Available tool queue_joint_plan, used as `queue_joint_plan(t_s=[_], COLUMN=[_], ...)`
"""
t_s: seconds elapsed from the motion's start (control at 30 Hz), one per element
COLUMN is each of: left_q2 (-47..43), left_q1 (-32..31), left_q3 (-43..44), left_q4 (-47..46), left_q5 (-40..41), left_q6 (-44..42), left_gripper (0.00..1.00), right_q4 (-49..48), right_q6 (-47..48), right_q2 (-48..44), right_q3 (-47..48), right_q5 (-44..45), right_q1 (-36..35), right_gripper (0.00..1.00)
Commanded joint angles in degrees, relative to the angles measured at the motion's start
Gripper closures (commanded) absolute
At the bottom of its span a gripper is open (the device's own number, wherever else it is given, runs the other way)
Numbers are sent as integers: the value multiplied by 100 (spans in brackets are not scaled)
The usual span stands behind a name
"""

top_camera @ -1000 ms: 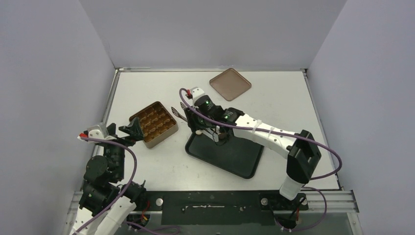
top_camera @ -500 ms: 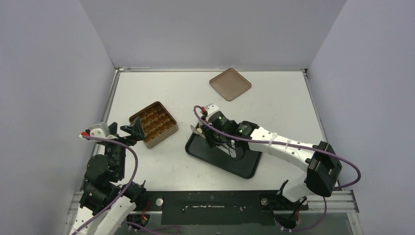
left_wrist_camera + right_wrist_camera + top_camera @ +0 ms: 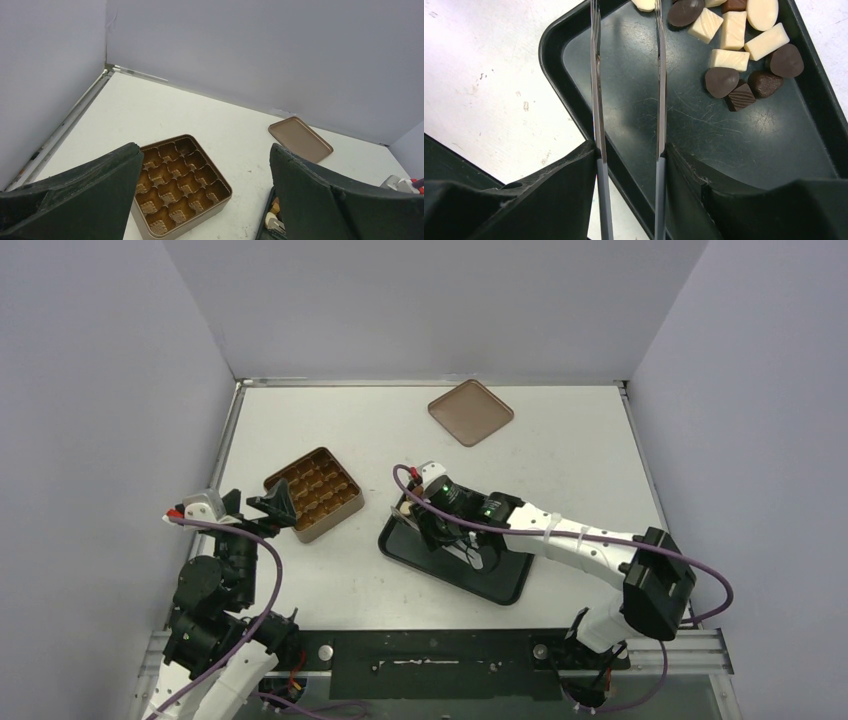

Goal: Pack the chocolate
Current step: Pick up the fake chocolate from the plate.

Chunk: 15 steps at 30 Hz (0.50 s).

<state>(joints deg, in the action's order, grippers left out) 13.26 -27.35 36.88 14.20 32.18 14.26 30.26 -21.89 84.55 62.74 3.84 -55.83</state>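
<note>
Several dark brown and cream-white pieces of chocolate (image 3: 744, 50) lie bunched in a corner of the black tray (image 3: 724, 135); a few also show as chocolate (image 3: 274, 215) in the left wrist view. My right gripper (image 3: 629, 150) is shut on a pair of metal tongs (image 3: 660, 75). The tong blades stand apart over the tray's bare floor beside the pile, with a cream-white piece seen between them at the view's top edge. The gold-brown tin (image 3: 313, 493) sits left of the tray, its cups (image 3: 177, 185) holding no chocolate. My left gripper (image 3: 202, 150) hangs open just left of the tin.
The flat brown lid (image 3: 470, 412) lies at the back of the table, right of centre. The right arm (image 3: 560, 540) stretches over the tray (image 3: 500, 585). Grey walls close the table on three sides.
The right arm has pulled back from beside the tin and lowered, bringing the tongs over the tray's left corner. The left arm has stayed still.
</note>
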Motion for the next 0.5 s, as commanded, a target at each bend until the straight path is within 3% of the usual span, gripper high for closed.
queue_joint_plan(t_s=[0.0,0.47], left_q2=[-11,-8], left_q1=[-16,-16], left_q3=[14,10], left_q4=[-286,-286], left_q5=[-139,-128], left_q6=[-99,-99], left_gripper=[3,3], right_q4=[-240,-386], right_q6=[-70,-28], right_q2=[146,500], right_q3=[26,71], right_q5=[251,354], right_q1=[-34,-38], right_gripper=[52,53])
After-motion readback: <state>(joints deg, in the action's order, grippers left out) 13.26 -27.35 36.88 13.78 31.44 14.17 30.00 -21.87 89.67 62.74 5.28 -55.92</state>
